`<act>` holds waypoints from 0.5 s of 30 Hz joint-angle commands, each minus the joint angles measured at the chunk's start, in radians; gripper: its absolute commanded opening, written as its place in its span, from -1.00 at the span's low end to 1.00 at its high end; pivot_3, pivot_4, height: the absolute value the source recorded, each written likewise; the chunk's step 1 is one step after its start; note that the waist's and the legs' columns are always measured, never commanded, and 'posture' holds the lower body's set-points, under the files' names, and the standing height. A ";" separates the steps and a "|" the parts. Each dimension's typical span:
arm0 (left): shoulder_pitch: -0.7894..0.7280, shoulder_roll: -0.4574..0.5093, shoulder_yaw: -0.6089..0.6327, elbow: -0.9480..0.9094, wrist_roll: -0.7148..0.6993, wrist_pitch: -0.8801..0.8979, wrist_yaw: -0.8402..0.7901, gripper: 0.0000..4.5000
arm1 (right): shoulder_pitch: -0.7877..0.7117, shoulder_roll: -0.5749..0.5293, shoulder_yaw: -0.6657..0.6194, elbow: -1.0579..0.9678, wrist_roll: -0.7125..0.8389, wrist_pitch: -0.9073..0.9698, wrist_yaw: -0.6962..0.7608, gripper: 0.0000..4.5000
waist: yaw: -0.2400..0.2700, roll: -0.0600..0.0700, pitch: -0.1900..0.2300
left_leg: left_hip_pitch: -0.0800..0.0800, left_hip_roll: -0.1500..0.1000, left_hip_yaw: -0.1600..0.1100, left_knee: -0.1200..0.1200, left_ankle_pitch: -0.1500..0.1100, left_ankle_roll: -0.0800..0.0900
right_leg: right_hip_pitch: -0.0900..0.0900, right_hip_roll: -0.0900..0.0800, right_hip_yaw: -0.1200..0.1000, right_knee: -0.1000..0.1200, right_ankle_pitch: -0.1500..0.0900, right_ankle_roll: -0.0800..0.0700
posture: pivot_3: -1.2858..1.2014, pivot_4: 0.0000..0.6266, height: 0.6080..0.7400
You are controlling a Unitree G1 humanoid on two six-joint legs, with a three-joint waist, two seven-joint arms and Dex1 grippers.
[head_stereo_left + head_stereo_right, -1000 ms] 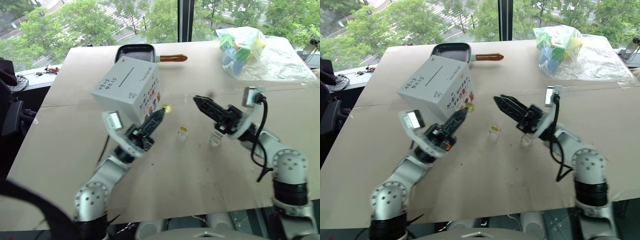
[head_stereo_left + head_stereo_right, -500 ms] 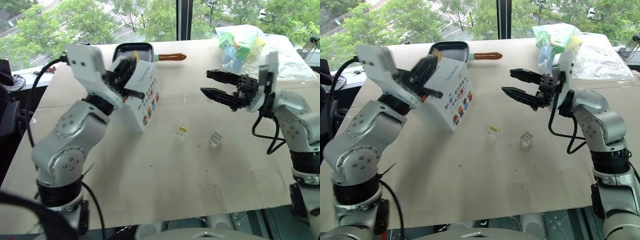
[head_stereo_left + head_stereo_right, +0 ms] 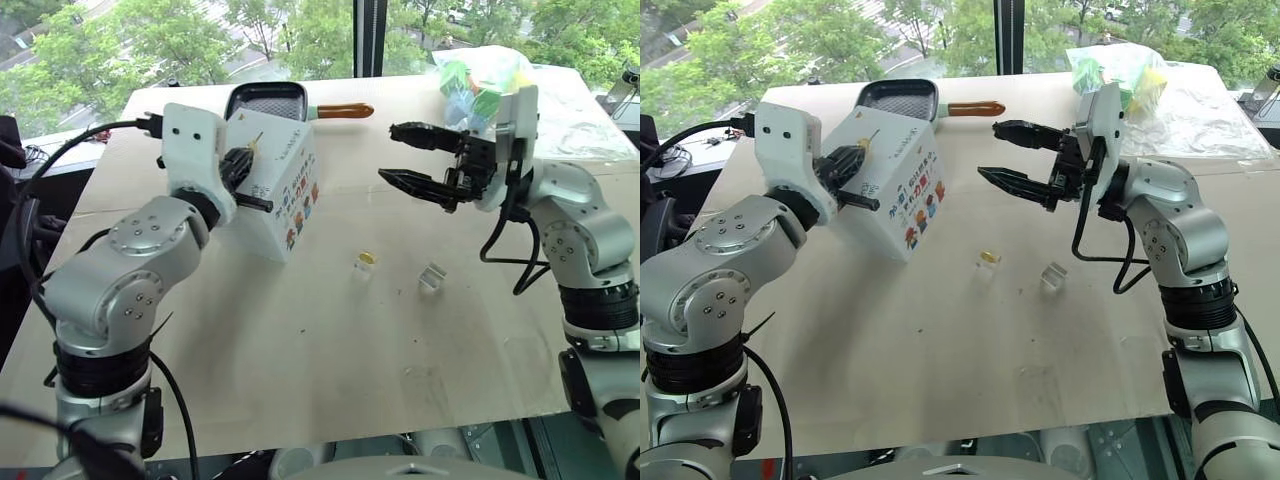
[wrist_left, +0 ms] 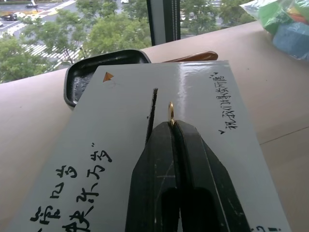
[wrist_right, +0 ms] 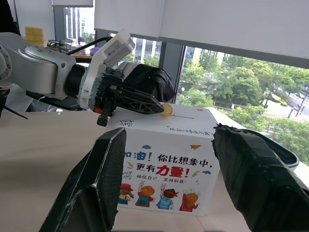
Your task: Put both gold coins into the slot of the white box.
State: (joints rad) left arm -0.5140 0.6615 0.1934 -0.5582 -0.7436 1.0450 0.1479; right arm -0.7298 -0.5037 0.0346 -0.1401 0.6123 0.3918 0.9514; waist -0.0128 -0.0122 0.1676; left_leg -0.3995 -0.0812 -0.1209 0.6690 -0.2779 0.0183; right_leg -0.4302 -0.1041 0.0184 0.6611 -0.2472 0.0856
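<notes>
On the tan counter point(image 3: 300, 330) by the window, the left gripper point(image 4: 171, 121) pinches one gold coin point(image 4: 170, 110) edge-up above the white box point(image 3: 285, 185) beside its slot point(image 4: 151, 113), the right gripper point(image 3: 400, 155) spread empty, the second coin point(image 3: 367, 258) on the counter.

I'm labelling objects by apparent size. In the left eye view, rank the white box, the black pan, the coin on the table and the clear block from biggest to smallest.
1. white box
2. black pan, partly hidden behind the box and farther off, so its true size is unsure
3. clear block
4. coin on the table; it and the block look close in size
</notes>
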 commanded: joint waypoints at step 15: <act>-0.002 -0.021 0.036 -0.011 0.098 0.118 -0.058 -1.00 | -0.002 0.015 -0.028 -0.046 0.008 0.000 -0.003 0.39 | -0.005 0.000 -0.001 | 0.001 0.000 0.001 0.001 0.000 0.000 | 0.000 0.000 0.001 0.002 0.000 0.000 | 0.03 -0.52 0.71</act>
State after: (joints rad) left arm -0.5247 0.6405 0.2254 -0.5666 -0.6644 1.1334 0.0988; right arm -0.7293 -0.4924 0.0305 -0.1487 0.6102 0.3950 0.9505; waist -0.0175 -0.0119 0.1671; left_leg -0.3984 -0.0814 -0.1204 0.6701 -0.2777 0.0180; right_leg -0.4301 -0.1041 0.0193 0.6631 -0.2472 0.0856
